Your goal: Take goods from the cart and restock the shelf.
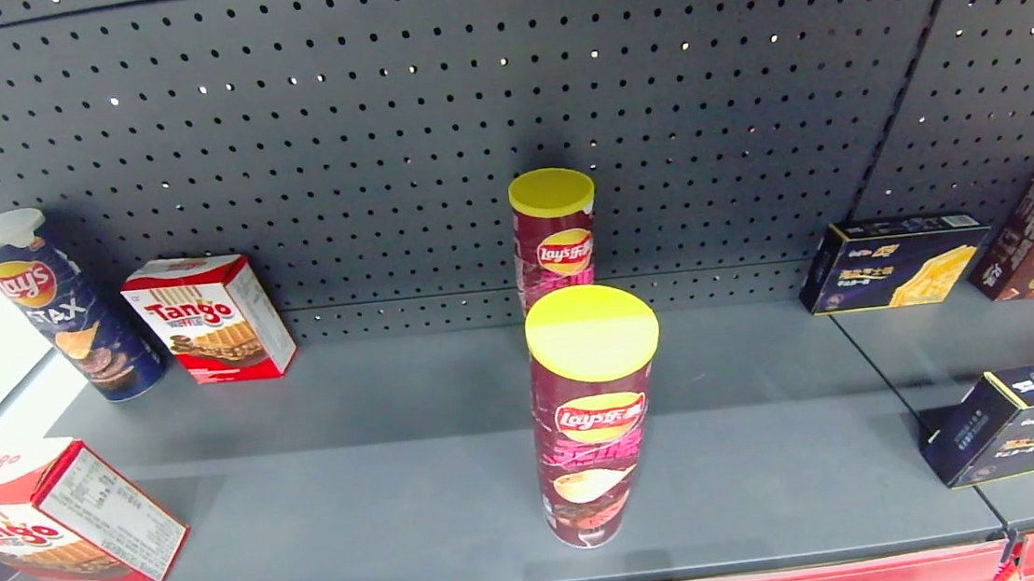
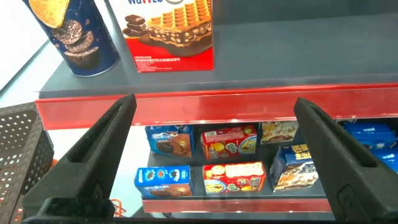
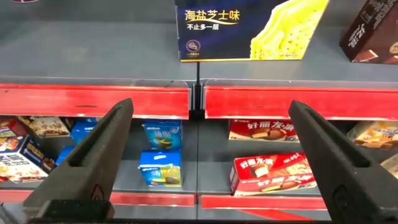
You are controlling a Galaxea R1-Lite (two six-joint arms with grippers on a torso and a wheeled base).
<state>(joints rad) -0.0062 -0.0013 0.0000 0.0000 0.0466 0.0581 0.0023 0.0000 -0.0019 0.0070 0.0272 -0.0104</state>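
Observation:
On the grey shelf two maroon chip cans with yellow lids stand upright in a row, one near the front and one behind it. My left gripper is open and empty, below and in front of the shelf's red front edge; a blue chip can and a red wafer box stand on the shelf above it. My right gripper is also open and empty, facing the red edge strip under a dark blue box.
A blue can and red wafer boxes occupy the shelf's left. Dark blue boxes lie at the right. Lower shelves hold packed snack boxes. A black mesh basket is beside my left gripper.

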